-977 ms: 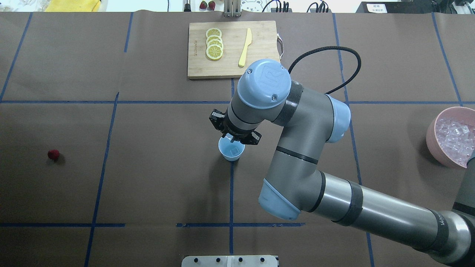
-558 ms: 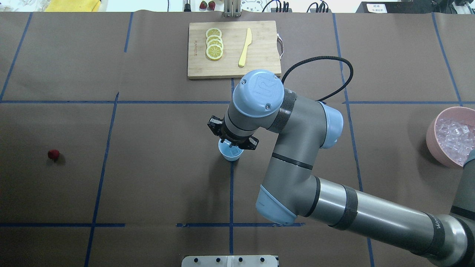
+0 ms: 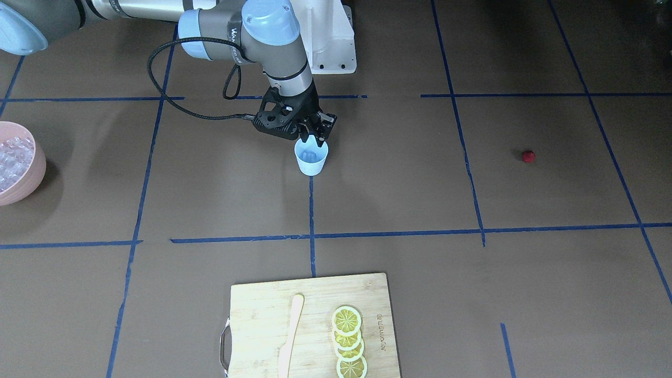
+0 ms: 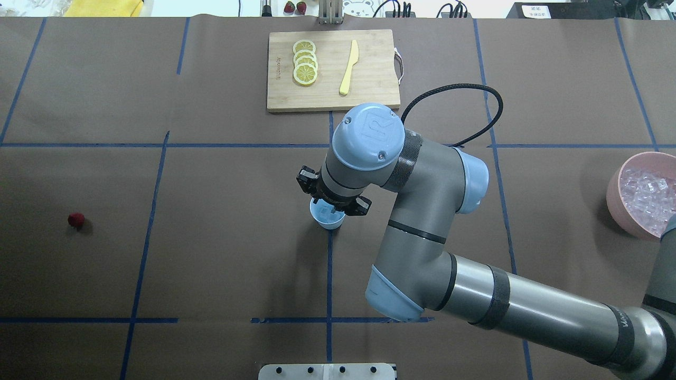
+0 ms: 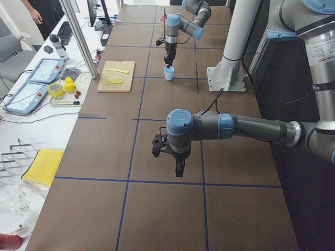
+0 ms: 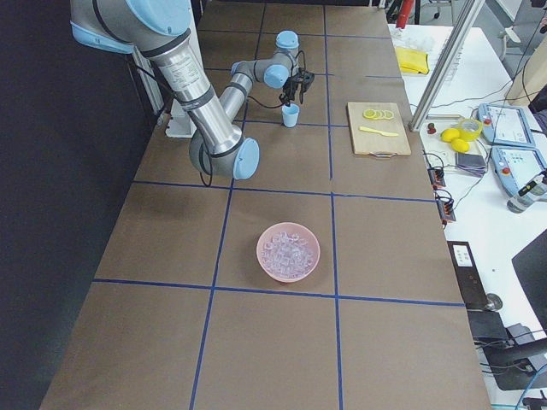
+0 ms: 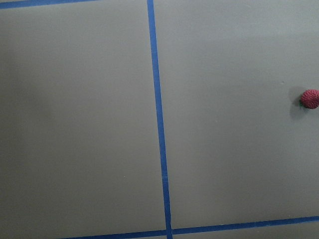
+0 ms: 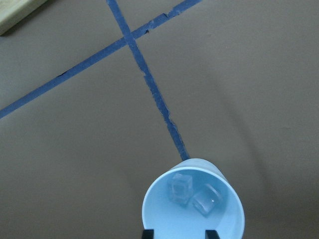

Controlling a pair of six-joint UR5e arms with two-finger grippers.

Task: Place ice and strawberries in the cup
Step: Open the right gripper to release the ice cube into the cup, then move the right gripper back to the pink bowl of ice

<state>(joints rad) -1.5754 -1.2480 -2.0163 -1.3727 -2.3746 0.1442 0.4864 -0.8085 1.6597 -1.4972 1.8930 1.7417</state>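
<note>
The light-blue cup (image 4: 327, 218) stands at the table's middle on a blue tape line; it also shows in the front view (image 3: 311, 158). In the right wrist view the cup (image 8: 164, 219) holds two clear ice cubes (image 8: 180, 189). My right gripper (image 3: 315, 139) hangs just above the cup's rim, open and empty, its fingertips (image 8: 147, 232) at the frame's bottom edge. The dark-red strawberry (image 4: 76, 220) lies alone far to the left, and shows in the left wrist view (image 7: 310, 98). My left gripper (image 5: 178, 168) shows only in the left side view; I cannot tell its state.
A pink bowl (image 4: 614, 203) full of ice cubes (image 4: 647, 192) stands at the right edge. A wooden cutting board (image 4: 372, 79) with lemon slices (image 4: 305, 63) and a yellow knife (image 4: 348, 67) lies at the far middle. Blue tape lines cross the brown table cover.
My right wrist has shifted a little toward the robot's side and now covers more of the cup. The cup, strawberry and bowl have not moved.
</note>
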